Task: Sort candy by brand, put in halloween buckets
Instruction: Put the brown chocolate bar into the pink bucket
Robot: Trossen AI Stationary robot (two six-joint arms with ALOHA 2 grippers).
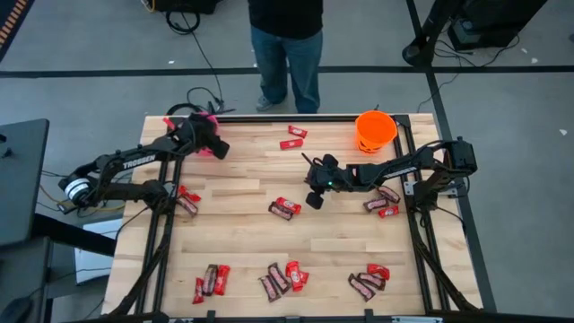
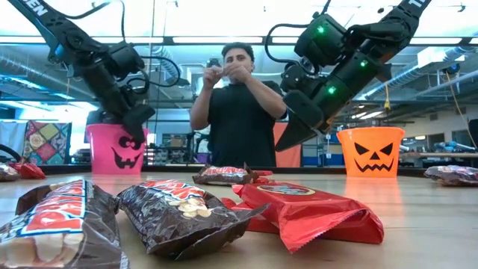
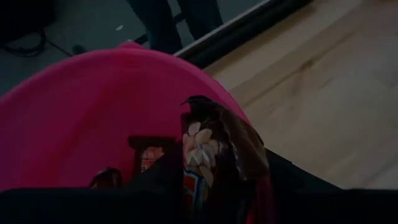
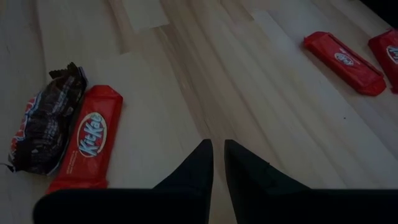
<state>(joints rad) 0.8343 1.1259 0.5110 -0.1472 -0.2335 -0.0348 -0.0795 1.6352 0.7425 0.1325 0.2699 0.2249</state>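
Bright, even overhead light. Ceiling light strips (image 2: pixel 224 39) glare white in the low view, where the nearest candy bars (image 2: pixel 187 213) look blurred. Both wrist views are dim, their lower edges dark.

Past the far edge of your light wooden tabletop (image 1: pixel 359 224) lies a grey floor (image 1: pixel 90 54) crossed by dark lines, with black cables (image 1: pixel 202 49) trailing over it. A person (image 2: pixel 237 104) in a dark top and jeans stands there, hands raised to face height. To your left sits a dark cabinet top (image 1: pixel 20 179). Overhead you see long ceiling lights (image 2: pixel 216 39) and exposed ducts, and a patterned quilt (image 2: pixel 43 142) hangs at the far left.
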